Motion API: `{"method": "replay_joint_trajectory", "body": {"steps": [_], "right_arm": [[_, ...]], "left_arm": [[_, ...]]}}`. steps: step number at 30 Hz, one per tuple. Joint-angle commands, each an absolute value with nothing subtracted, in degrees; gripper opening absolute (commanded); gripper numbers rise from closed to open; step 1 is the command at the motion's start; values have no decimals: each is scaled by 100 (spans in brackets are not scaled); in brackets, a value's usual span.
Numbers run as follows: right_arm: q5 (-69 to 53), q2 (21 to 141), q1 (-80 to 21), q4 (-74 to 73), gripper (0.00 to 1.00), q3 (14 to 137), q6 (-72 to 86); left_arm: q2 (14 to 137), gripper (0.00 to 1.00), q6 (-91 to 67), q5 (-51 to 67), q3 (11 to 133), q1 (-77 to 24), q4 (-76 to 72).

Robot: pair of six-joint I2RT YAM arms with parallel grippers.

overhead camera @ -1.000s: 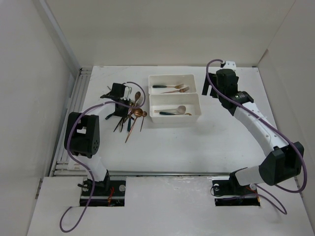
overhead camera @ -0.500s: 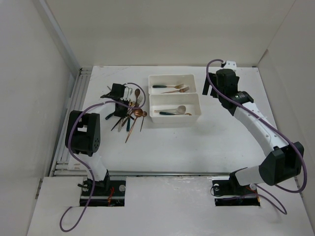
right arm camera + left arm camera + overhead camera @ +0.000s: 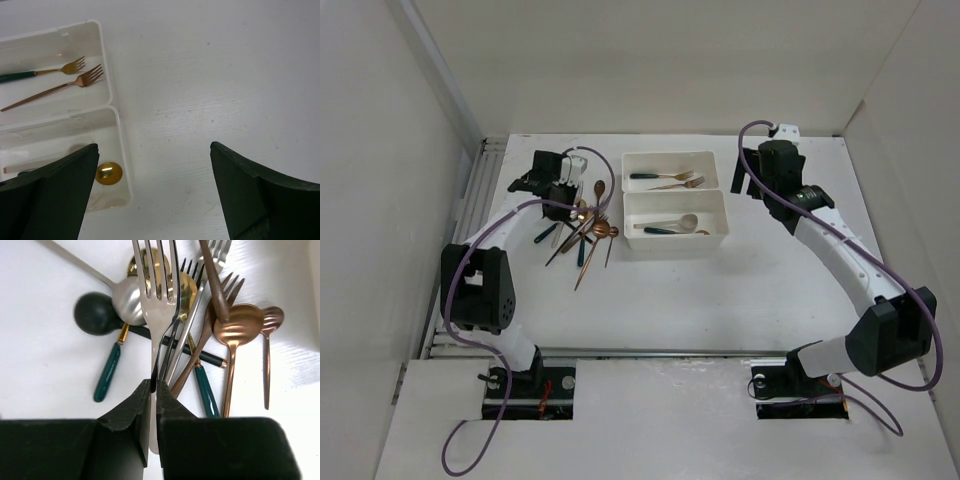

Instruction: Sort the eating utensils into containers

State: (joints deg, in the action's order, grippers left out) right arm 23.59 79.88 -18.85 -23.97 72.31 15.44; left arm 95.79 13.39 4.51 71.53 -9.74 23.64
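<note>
My left gripper (image 3: 558, 190) (image 3: 154, 386) is shut on the handle of a silver fork (image 3: 161, 295) and holds it above the pile of utensils (image 3: 585, 235). The pile holds a copper spoon (image 3: 239, 322), a black spoon (image 3: 92, 314), a silver spoon (image 3: 127, 296), forks and green-handled pieces (image 3: 106, 372). Two white bins stand side by side. The far bin (image 3: 670, 157) (image 3: 102, 45) holds a copper fork (image 3: 75, 84) and a green-handled fork. The near bin (image 3: 725, 228) (image 3: 122, 150) holds spoons, one with a gold bowl (image 3: 108, 173). My right gripper (image 3: 733, 183) (image 3: 155, 150) is open and empty by the bins' right ends.
White walls enclose the table on the left, back and right. A metal rail (image 3: 470, 200) runs along the table's left edge. The pile lies just left of the bins.
My left gripper has risen above the pile, with the silver fork in it. The right arm has not moved.
</note>
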Motion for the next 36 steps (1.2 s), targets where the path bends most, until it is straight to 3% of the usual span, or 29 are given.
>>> {"method": "replay_joint_trajectory", "body": {"steps": [1, 8, 13, 19, 28, 29, 33, 36], "right_arm": [[2373, 8016, -1942, -2215, 97, 7453, 1617], [2373, 8183, -1942, -1917, 97, 7505, 1450], [2312, 8235, -1819, -1714, 97, 7559, 1345], [2259, 8411, -1521, -1556, 97, 7690, 1230], [2259, 8525, -1230, -1714, 97, 7866, 1125], [2259, 8525, -1170, -1766, 97, 7866, 1073], [2259, 8525, -1116, -1819, 97, 7866, 1020], [2172, 8525, -1116, -1819, 97, 7866, 1020]], "left_arm": [[9237, 0, 1802, 606, 7304, -958, 2452], [9290, 0, 3039, 361, 7760, -1388, 1680], [9965, 0, 4059, 308, 8891, -1906, 548], [10845, 0, 5140, 422, 9290, -2645, -746], [11689, 0, 4966, 1089, 9615, -3138, -1397], [11750, 5, 4966, 1142, 9546, -3138, -1450], [11751, 71, 4537, 959, 9545, -3138, -1468], [11611, 77, 3836, 520, 9957, -3138, -1126]]}}
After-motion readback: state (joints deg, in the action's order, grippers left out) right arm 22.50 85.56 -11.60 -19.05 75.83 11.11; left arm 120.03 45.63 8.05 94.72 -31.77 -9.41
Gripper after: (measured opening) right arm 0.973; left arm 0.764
